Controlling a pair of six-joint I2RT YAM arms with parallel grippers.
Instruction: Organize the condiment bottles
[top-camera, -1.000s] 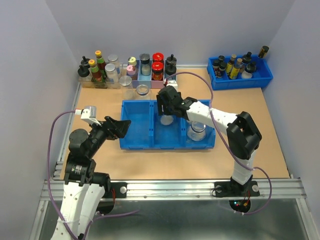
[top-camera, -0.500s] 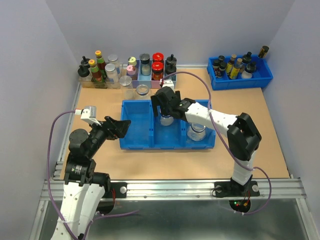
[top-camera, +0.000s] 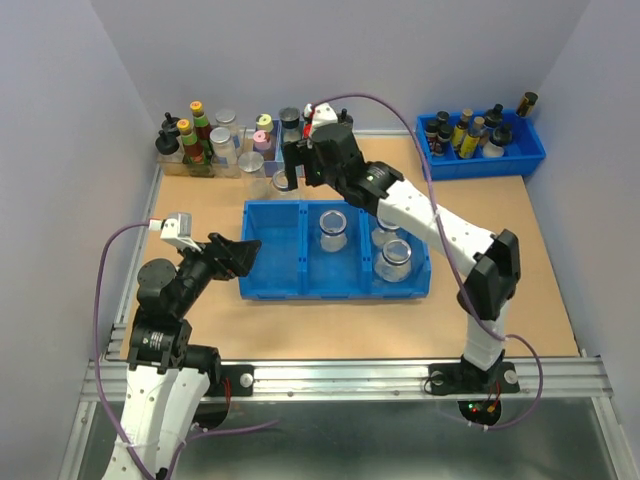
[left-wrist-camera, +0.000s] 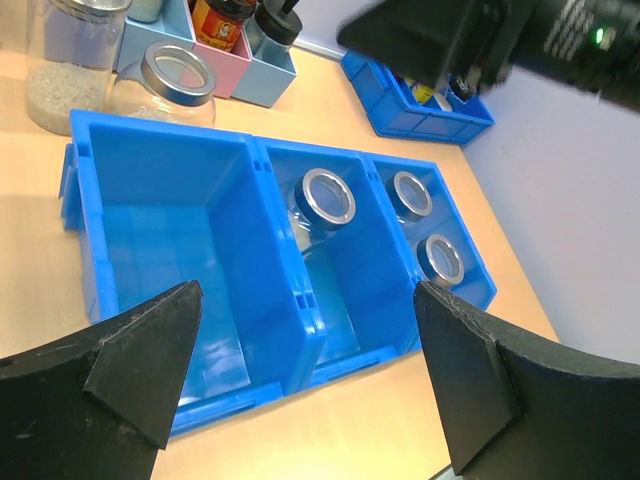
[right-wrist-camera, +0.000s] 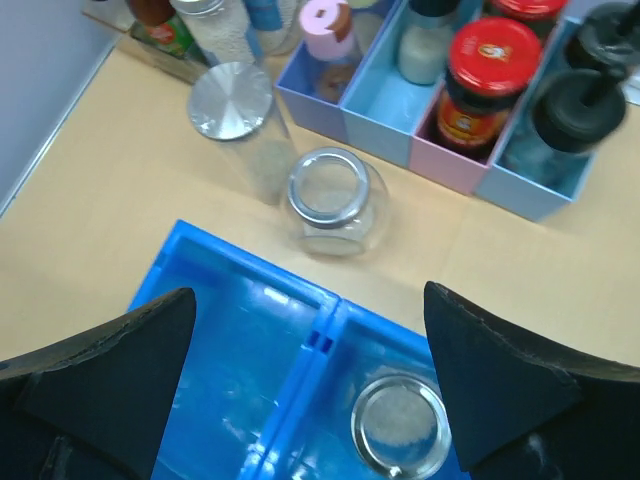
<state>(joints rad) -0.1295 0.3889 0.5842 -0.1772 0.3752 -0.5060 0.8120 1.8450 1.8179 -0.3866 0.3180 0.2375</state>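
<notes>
Right gripper (right-wrist-camera: 308, 292) wide above open jar (right-wrist-camera: 337, 200) — lidded jar (right-wrist-camera: 232, 100), pastel rack (right-wrist-camera: 372, 128) close behind; left gripper (left-wrist-camera: 308, 292) wide.

The three-compartment bin (top-camera: 272, 262) sits mid-table, ahead of my two bases. A lone jar (left-wrist-camera: 328, 197) stands in its middle compartment. In the right compartment, a rear jar (left-wrist-camera: 410, 192) stands behind a front jar (left-wrist-camera: 440, 258). On the table behind the bin, an open jar (right-wrist-camera: 335, 200) stands just right of a lidded jar (right-wrist-camera: 232, 100). Behind them is a row of holders (top-camera: 300, 145). A smaller bin (top-camera: 480, 160) sits at the far right. My right gripper (right-wrist-camera: 308, 295) hangs above the open jar, and my left gripper (left-wrist-camera: 305, 290) is by the bin's left side.
</notes>
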